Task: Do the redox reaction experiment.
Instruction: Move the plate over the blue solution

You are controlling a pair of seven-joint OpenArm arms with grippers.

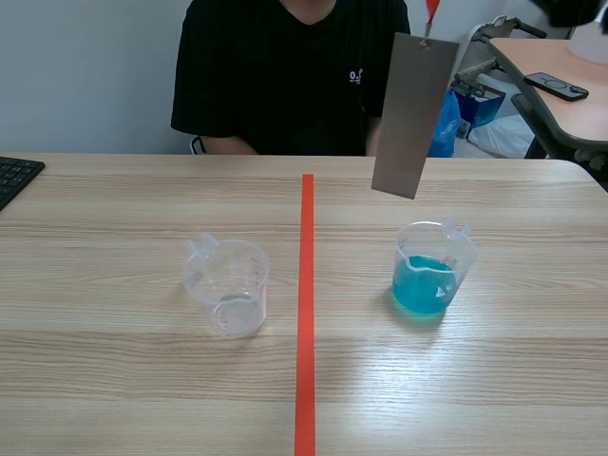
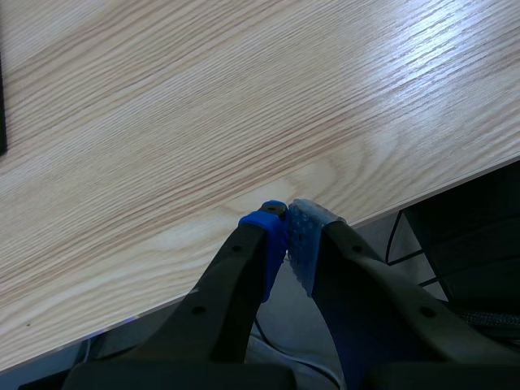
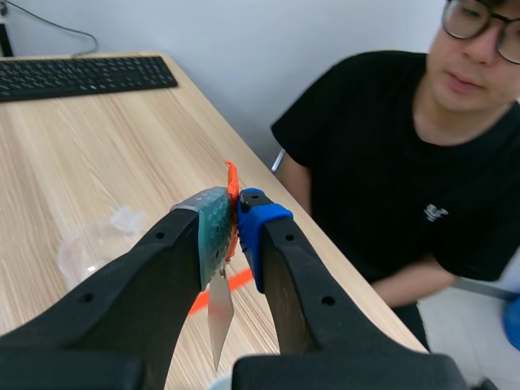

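Observation:
A grey metal strip (image 1: 413,114) hangs in the air above and slightly behind a clear beaker of blue liquid (image 1: 432,271), right of the red tape line. An orange tab (image 1: 432,9) tops the strip. In the right wrist view my right gripper (image 3: 236,207) is shut on that orange tab (image 3: 231,183), and the strip (image 3: 219,313) dangles below its fingers. An empty clear beaker (image 1: 226,285) stands left of the tape and also shows in the right wrist view (image 3: 97,244). My left gripper (image 2: 286,219) is shut on nothing, low over the table's near edge.
A person in a black shirt (image 1: 285,76) sits across the table. A black keyboard (image 1: 14,176) lies at the far left edge. The red tape line (image 1: 306,313) runs down the table's middle. A side desk with a remote (image 1: 556,85) stands at the back right.

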